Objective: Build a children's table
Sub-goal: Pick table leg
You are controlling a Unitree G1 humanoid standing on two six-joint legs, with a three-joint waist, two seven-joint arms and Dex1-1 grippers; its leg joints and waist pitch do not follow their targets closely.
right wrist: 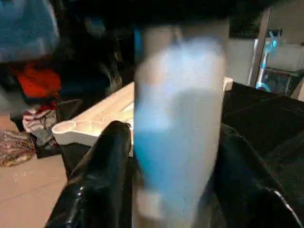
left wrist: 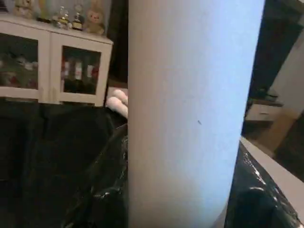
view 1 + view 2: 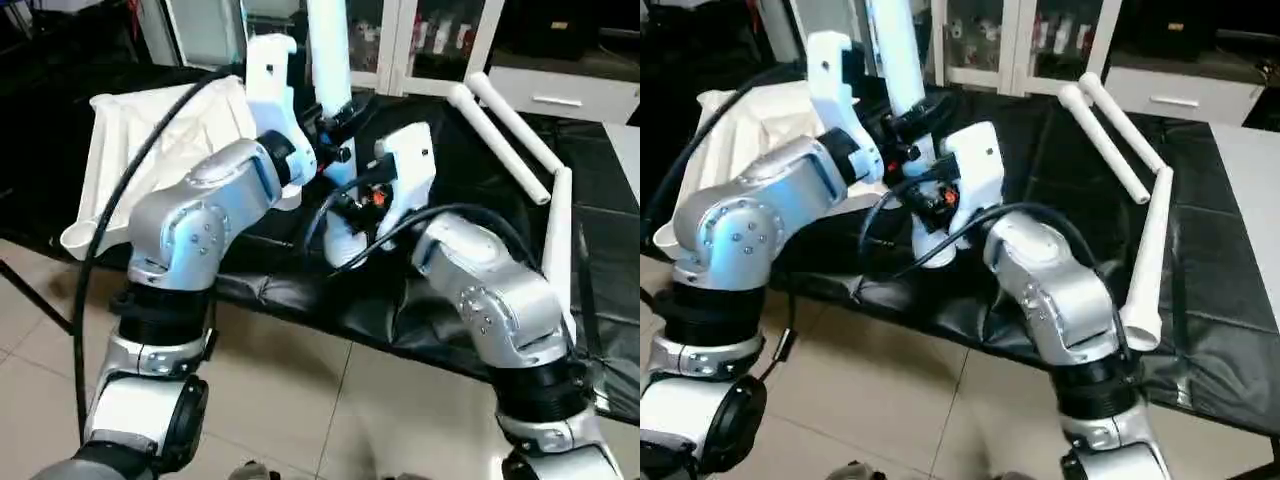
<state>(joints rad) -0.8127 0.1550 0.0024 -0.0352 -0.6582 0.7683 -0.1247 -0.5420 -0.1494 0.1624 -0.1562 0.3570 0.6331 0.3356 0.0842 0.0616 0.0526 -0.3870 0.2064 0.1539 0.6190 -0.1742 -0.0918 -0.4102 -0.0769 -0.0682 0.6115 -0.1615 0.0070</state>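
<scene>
White plastic tubing, a long tapered leg (image 3: 328, 50), is held upright between the two arms above the black-covered desk (image 3: 470, 200), its upper end running out of the head views. In the left wrist view the leg is seen pressed close in front of the camera; the left pincer (image 3: 335, 125) is closed around it, the black fingers (image 3: 350, 108) wrapping the tube. In the right wrist view the lower end of the same leg is bracketed by the black fingers (image 1: 102, 175) of the right pincer (image 1: 173, 156); whether these clamp it or merely stand beside it cannot be told.

The white square ribbed tabletop (image 3: 150, 150) is lying underside up at the left end of the desk, with a round corner socket (image 3: 78, 238) hanging just past the near edge. No leg is seen seated in any socket, so the assembly is judged barely begun: all four legs are left to fit.

Three further white tapered legs (image 3: 505, 140) are resting at the right of the desk, two side by side, one (image 3: 557, 235) reaching the near edge. Open black surface is left between tabletop and spare legs. A glass-fronted white cabinet (image 3: 440, 40) stands behind.
</scene>
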